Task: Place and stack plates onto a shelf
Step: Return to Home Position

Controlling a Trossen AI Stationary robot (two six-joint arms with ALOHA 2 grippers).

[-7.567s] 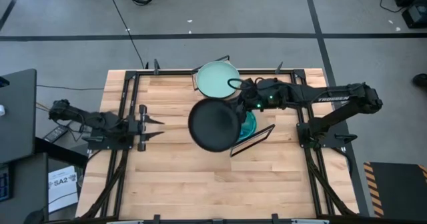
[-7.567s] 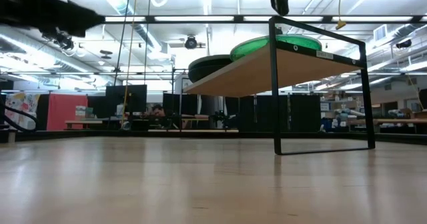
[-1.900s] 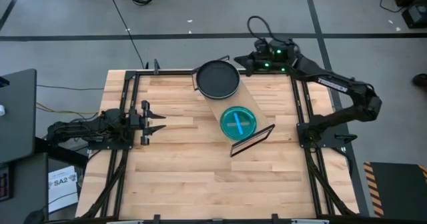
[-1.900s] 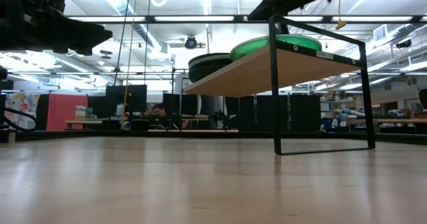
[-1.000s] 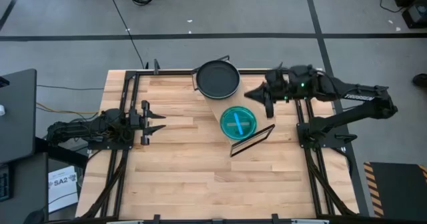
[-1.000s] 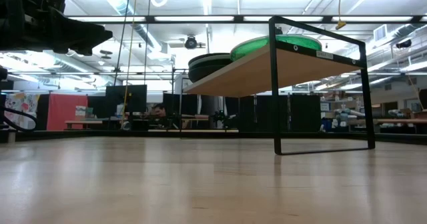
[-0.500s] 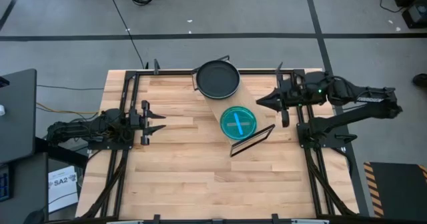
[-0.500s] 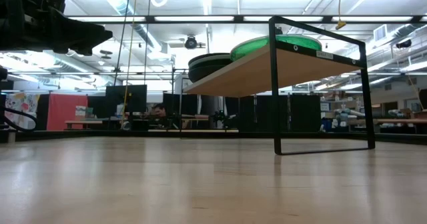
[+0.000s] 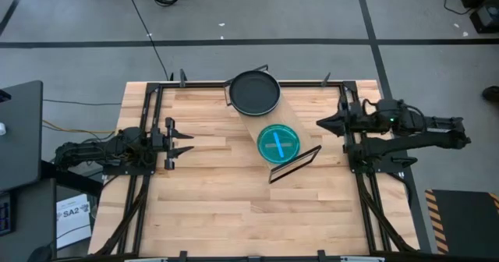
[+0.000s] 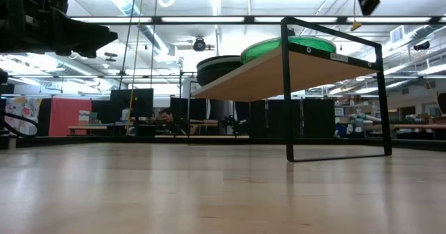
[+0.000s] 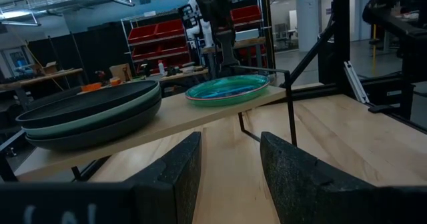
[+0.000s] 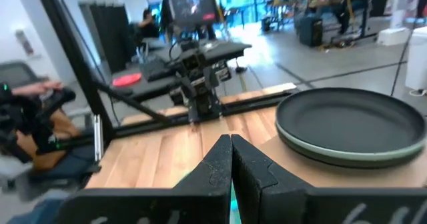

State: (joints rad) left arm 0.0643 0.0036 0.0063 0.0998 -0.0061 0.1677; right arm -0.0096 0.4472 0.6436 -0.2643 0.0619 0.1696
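The shelf (image 9: 263, 119) stands slantwise at the table's far middle. On its far end a dark plate (image 9: 253, 93) lies on top of a pale green plate (image 11: 100, 124). A teal plate with a light stripe (image 9: 278, 143) lies flat on the near end, and its edge looks green in the low view (image 10: 289, 47). My right gripper (image 9: 321, 123) is shut and holds nothing. It hangs in the air by the table's right edge, pointing at the shelf. My left gripper (image 9: 185, 143) waits open at the table's left, level, also facing the shelf (image 11: 200, 114).
Thin black wire frames (image 10: 334, 95) carry the shelf at each end, and one stands at its near end (image 9: 295, 164). Black metal rails (image 9: 355, 176) run along the table's left and right sides. Bare slatted tabletop (image 9: 234, 207) lies toward the near edge.
My right gripper, still shut and holding nothing, has drawn back from beside the shelf toward the table's right edge. The plates and the shelf have stayed where they were.
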